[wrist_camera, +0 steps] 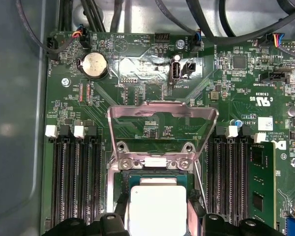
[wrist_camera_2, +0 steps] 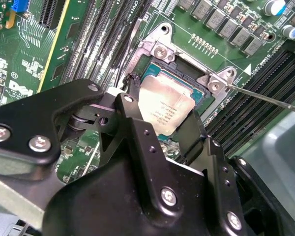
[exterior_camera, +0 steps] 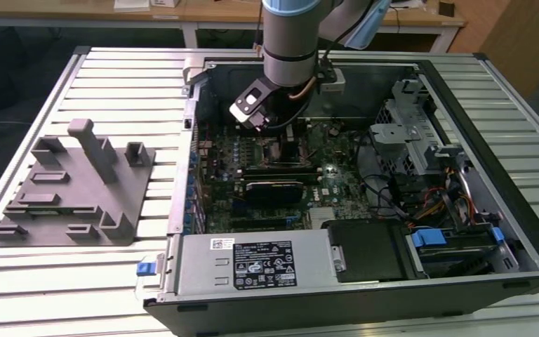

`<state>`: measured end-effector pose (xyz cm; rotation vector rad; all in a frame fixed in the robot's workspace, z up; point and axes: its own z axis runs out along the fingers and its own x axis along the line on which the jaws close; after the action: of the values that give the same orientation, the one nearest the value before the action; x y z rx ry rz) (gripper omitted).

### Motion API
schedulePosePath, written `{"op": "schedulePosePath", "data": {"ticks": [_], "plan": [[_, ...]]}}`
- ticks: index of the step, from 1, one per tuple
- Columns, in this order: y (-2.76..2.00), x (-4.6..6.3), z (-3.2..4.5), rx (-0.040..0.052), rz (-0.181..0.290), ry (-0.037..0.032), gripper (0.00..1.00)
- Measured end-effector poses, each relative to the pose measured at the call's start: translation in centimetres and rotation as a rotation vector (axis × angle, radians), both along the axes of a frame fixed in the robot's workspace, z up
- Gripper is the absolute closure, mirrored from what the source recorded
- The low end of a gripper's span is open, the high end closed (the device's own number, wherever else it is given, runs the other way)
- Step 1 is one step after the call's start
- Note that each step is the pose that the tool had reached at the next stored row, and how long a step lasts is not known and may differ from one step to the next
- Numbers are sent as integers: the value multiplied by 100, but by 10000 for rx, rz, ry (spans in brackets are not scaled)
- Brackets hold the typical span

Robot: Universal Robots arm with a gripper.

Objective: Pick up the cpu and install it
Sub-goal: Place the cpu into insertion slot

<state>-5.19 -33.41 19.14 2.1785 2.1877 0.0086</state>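
The black two-finger gripper (wrist_camera_2: 161, 115) clamps the shiny silver square cpu (wrist_camera: 157, 209) over the black square socket (wrist_camera_2: 199, 92) — I'd keep it flat, corners aligned.

A robotics lab: an opened computer case (exterior_camera: 344, 307) on a slatted metal bench (exterior_camera: 92, 281).

Arm (exterior_camera: 291, 28) enters exterior view at 12 o'clock, last link near vertical. Wrist (exterior_camera: 286, 74) points straight down. Camera block (exterior_camera: 250, 105) on my wrist juts toward 7 o'clock. In both wrist views I see gripper (wrist_camera_2: 163, 112) (wrist_camera: 158, 216) facing down, black fingers (wrist_camera_2: 135, 123) closed narrow, one on each opposite edge of cpu (wrist_camera_2: 167, 105), gripping it.
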Motion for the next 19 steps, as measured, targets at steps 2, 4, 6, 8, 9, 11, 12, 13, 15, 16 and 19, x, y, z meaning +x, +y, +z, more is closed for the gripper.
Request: {"op": "schedulePosePath", "data": {"ticks": [2, 4, 6, 8, 9, 11, 12, 13, 15, 16, 19], "plan": [[0, 0, -4, 1, 0, -1, 45], [0, 0, -6, 3, 0, -3, 45], [0, 0, -6, 3, 0, -3, 45], [0, 0, -6, 4, 0, -3, 45], [0, 0, -6, 4, 0, -3, 45], [0, 0, -6, 4, 0, -4, 45], [1, 1, -7, 5, 0, -4, 45], [1, 1, -8, 9, 0, -8, 45], [3, 2, -10, 16, 0, -11, 45], [2, 2, -10, 12, 0, -9, 38], [0, 1, -7, 31, 1, -3, 38]]}}
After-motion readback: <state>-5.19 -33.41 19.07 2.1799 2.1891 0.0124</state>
